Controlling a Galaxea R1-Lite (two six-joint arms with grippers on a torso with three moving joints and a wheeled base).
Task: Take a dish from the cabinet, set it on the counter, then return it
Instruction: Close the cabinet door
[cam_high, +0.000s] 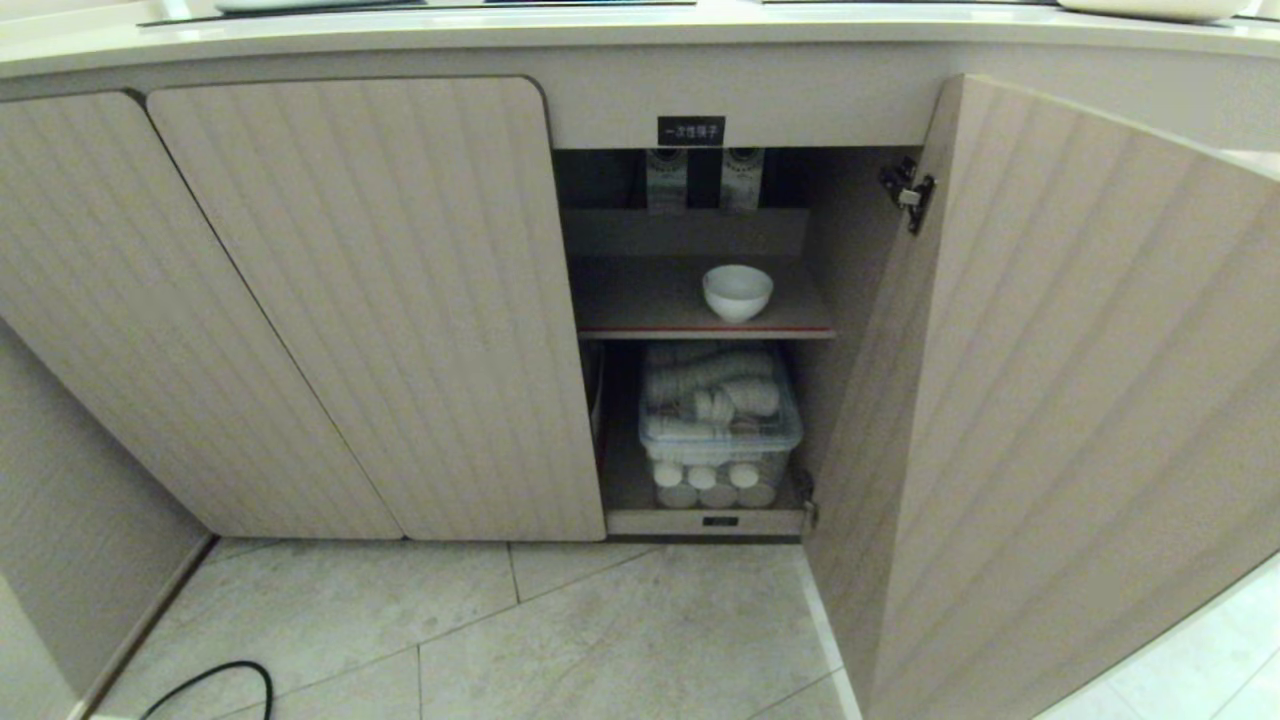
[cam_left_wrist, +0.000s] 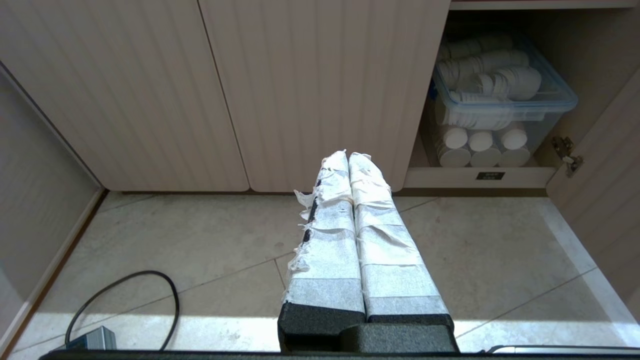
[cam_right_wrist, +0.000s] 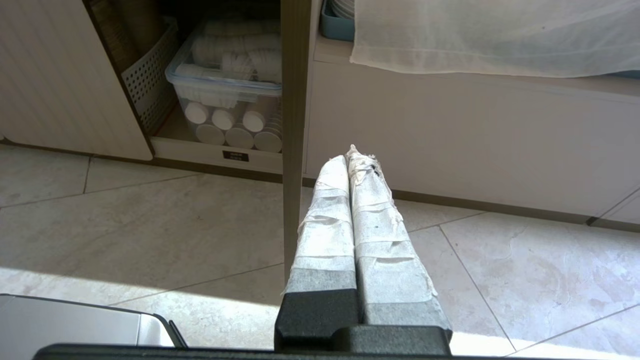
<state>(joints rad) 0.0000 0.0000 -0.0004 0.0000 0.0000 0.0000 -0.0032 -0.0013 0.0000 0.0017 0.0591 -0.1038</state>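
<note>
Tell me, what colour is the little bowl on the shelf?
The bowl is plain white, with no pattern. The head view shows it best, on the cabinet's upper shelf.

One bowl (cam_high: 737, 291), one clear bin (cam_high: 720, 430), three ribbed doors (cam_high: 380, 300), two black labels (cam_high: 691, 130)

Open space before dish (cam_high: 737, 291); swung-out door (cam_high: 1050, 400) flanking right.

head: faces cabinet (cam_high: 640, 250) | wrists: low, floorward | shared: bin (cam_high: 720, 425)
</note>
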